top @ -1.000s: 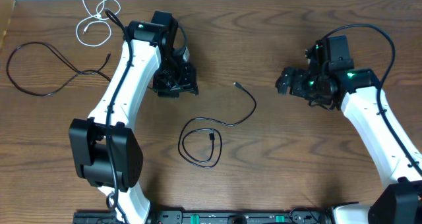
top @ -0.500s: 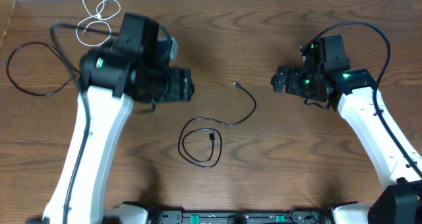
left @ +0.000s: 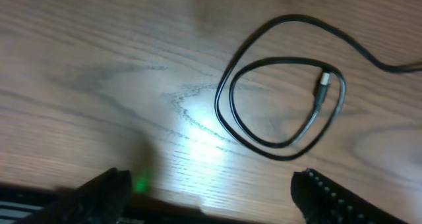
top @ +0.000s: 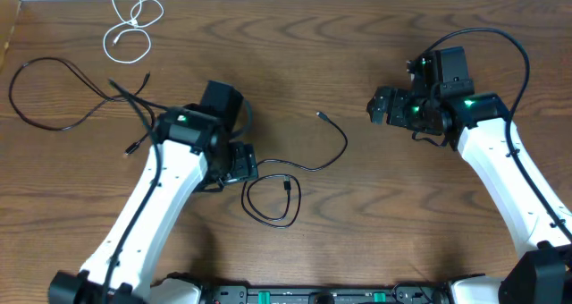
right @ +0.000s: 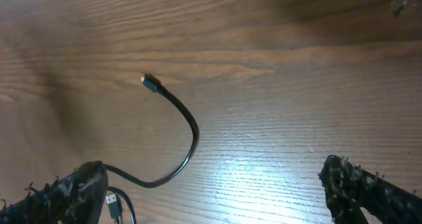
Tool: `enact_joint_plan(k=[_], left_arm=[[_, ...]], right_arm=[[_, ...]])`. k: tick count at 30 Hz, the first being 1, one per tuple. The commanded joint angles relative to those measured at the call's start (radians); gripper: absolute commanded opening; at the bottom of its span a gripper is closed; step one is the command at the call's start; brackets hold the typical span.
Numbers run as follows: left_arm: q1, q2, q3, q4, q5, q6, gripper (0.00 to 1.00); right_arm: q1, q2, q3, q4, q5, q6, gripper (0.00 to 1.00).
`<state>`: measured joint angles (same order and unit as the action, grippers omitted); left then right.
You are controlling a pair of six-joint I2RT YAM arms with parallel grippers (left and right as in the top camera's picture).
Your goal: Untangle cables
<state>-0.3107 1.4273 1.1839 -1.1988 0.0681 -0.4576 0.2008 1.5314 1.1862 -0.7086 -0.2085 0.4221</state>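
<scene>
Fingers point(left: 99, 192) of the left gripper point(left: 211, 181) stand wide apart with nothing between them; the left wrist view blurs them, but only bare wood fills the gap. Seen from overhead, the left gripper point(top: 241, 168) hangs just left of the shorter black cable point(top: 304, 168), apparently not touching it. Near the table's middle, one end of the shorter black cable point(left: 217, 105) is wound into a double ring with a plug point(left: 323, 87) inside it, and the other end sweeps up and right in an arc to a second plug point(right: 151, 83) on open wood. The right gripper point(right: 211, 174) is likewise spread wide and empty, its fingers point(right: 353, 184) framing that arc; from overhead the right gripper point(top: 379, 107) sits to the right of the second plug, apart from it. The longer black cable point(top: 45, 61) lies well away toward the left edge in one wide loop, and the white cable point(top: 134, 21) is bunched in small loops at the far left corner, apart from both black ones. Thin dark strands beside the left arm point(top: 165, 192) may belong to the longer black cable or to the arm's own wiring; from overhead this cannot be told. The right arm point(top: 509, 170) reaches in over the right side of the wooden table point(top: 402, 241).
</scene>
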Motion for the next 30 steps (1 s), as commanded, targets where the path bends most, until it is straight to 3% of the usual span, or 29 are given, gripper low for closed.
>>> enact_joint_plan(k=[1, 16, 30], left_arm=[[-0.003, 0.055, -0.036, 0.031, -0.023, -0.018, 0.82], [-0.003, 0.167, -0.212, 0.271, 0.078, 0.137, 0.83], [-0.003, 0.168, -0.366, 0.443, 0.07, 0.135, 0.82]], right_arm=[[0.009, 0.002, -0.005, 0.001, 0.0, 0.011, 0.99], [0.039, 0.002, -0.005, 0.013, 0.001, 0.011, 0.99], [0.039, 0.002, -0.005, 0.033, 0.001, 0.011, 0.99]])
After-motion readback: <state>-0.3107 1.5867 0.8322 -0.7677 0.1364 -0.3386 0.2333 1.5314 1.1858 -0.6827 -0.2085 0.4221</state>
